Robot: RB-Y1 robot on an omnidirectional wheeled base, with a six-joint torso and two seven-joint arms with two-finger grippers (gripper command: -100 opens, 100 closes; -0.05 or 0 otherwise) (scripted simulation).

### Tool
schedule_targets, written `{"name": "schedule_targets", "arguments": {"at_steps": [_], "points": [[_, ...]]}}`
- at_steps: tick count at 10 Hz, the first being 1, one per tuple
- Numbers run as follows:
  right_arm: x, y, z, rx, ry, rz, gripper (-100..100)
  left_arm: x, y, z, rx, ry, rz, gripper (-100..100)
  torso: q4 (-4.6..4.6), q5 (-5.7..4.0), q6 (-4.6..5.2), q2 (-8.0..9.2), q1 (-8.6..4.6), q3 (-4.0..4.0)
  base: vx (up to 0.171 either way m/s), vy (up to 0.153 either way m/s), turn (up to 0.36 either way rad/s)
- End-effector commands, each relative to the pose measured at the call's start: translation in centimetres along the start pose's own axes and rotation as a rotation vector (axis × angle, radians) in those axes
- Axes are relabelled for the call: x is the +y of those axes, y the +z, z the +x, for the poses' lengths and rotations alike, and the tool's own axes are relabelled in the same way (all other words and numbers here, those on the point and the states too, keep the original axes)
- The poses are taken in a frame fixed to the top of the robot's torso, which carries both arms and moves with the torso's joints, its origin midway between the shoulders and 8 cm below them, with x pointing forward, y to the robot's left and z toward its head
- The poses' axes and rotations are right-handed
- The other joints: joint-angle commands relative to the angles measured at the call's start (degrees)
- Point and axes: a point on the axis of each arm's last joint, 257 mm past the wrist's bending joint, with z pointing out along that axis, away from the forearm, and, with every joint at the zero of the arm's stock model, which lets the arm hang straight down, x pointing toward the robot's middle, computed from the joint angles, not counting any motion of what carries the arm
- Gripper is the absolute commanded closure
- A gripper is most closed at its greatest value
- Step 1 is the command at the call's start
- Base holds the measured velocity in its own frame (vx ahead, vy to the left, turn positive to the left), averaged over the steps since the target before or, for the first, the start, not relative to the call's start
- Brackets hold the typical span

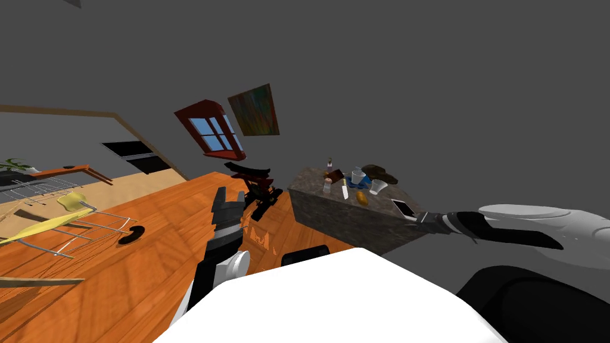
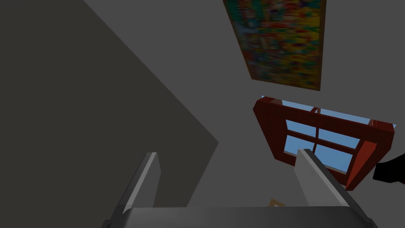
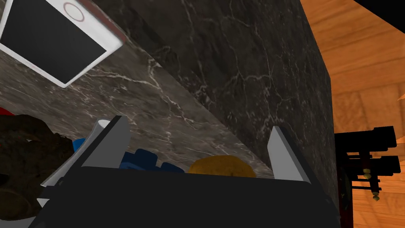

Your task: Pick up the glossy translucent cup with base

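Step in hand, our judgement: reach, no grasp yet. Right gripper (image 3: pixel 197 128) fingers apart, nothing between, at marble counter (image 1: pixel 345 220) edge beside phone (image 3: pixel 55 39). Left gripper (image 2: pixel 227 152) fingers apart, idle over wood floor (image 1: pixel 119 274). Cup (image 1: pixel 377 187) upright farther in, near dark hat (image 1: pixel 381 173). Next move: clear phone and orange lump (image 3: pixel 221 165), then straddle cup. Head view gives cup and layout; right wrist view gives close clearances.
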Motion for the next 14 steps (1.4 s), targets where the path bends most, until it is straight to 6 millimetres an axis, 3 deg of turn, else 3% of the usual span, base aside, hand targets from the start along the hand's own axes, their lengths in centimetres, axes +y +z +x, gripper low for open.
{"name": "schedule_targets", "arguments": {"at_steps": [1, 5, 6, 9, 14], "points": [[-1.4, -0.6, -0.4, 0.022, -0.025, 0.017, -100, 0.0, 0.0, 0.0, 0.000, 0.000, 0.000, 0, 0.00, 0.00, 0.00, 0.00, 0.00, 0.00, 0.097, -0.011, 0.107], [-5.9, -3.3, -1.1, 0.116, -0.102, 0.082, -100, 0.0, 0.0, 0.0, 0.000, 0.000, 0.000, 0, 0.01, -0.03, 0.02, 0.07, -0.11, 0.03, 0.101, -0.039, 0.169], [-5.8, -3.5, -0.4, 0.136, -0.104, 0.078, -100, 0.0, 0.0, 0.0, 0.000, 0.000, 0.000, 0, -0.02, -0.03, -0.01, -0.06, -0.11, -0.04, 0.114, -0.039, 0.119], [-7.2, -4.1, -2.4, 0.128, -0.130, 0.101, -100, 0.0, 0.0, 0.0, 0.000, 0.000, 0.000, 0, 0.04, -0.03, 0.04, 0.18, -0.05, 0.10, 0.057, -0.026, 0.071], [-7.7, -5.1, -1.1, 0.205, -0.149, 0.096, -100, 0.0, 0.0, 0.0, 0.000, 0.000, 0.000, 0, 0.05, -0.04, 0.11, 0.25, -0.03, 0.14, 0.069, -0.038, 0.093]]}}
